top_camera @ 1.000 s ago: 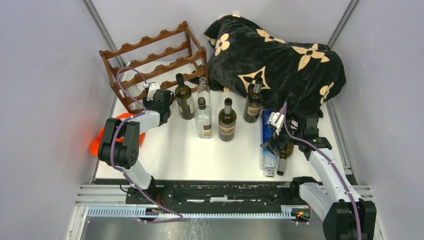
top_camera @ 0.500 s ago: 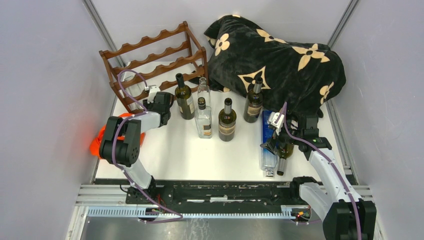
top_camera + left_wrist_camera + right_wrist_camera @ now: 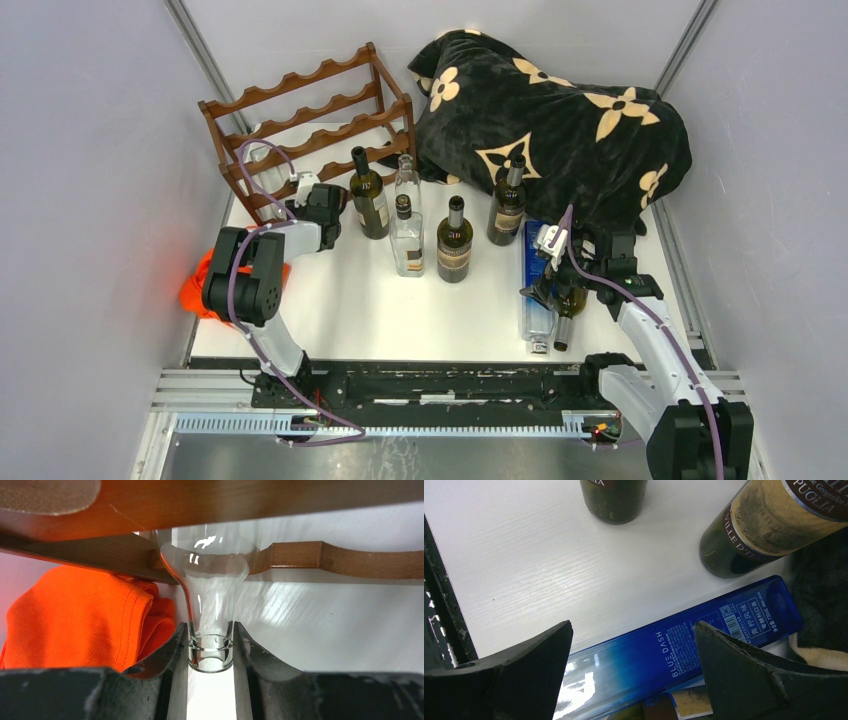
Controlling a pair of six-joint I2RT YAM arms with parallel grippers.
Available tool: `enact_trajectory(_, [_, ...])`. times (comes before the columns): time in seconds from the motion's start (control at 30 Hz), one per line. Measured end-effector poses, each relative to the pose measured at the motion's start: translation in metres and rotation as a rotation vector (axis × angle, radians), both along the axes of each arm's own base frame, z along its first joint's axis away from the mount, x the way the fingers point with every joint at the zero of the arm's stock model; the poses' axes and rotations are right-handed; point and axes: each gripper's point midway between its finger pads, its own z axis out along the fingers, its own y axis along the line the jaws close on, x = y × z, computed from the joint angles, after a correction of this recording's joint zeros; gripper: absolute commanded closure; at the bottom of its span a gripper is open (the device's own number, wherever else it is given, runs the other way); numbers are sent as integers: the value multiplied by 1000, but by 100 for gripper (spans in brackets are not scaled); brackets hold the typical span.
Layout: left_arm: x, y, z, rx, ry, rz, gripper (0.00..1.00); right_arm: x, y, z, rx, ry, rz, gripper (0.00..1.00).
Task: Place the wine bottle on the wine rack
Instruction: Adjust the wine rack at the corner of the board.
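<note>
The wine rack, dark reddish-brown with wavy rails, stands at the back left. A clear glass wine bottle lies in its lowest tier, body under the rails and neck pointing out; from above it shows faintly through the rack. My left gripper is shut on the bottle's neck at the lip, just in front of the rack. My right gripper hangs open over a blue bottle lying flat at the right, with nothing between its fingers.
Several bottles stand mid-table, among them a green one close to my left wrist. A dark bottle lies beside the blue one. A black flowered blanket fills the back right. An orange cloth lies in front of the rack's left end.
My left arm has edged slightly toward the rack with the clear bottle still in its grip. The right arm has not moved.
</note>
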Motion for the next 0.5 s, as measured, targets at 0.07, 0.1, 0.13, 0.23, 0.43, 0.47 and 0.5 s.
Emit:
enact_trajectory(0.07, [2,1,1,-1,-4,3,98,0,0,0,0,0,0,2])
enact_trajectory(0.1, [4,1,2,-3,-7,3,98,0,0,0,0,-1,0,2])
enact_trajectory(0.13, [6,1,3,-6,-11,3,98,0,0,0,0,-1,0,2])
enact_trajectory(0.23, [11,1,7,-12,-19,-5,98,0,0,0,-1,-1,0,2])
enact_trajectory(0.43, [14,4,8,-8,-10,-11,98,0,0,0,-1,-1,0,2])
enact_trajectory(0.47, [14,5,7,-8,-5,-13,98,0,0,0,-1,-1,0,2])
enact_trajectory(0.5, [15,6,5,-9,1,-14,98,0,0,0,-1,-1,0,2])
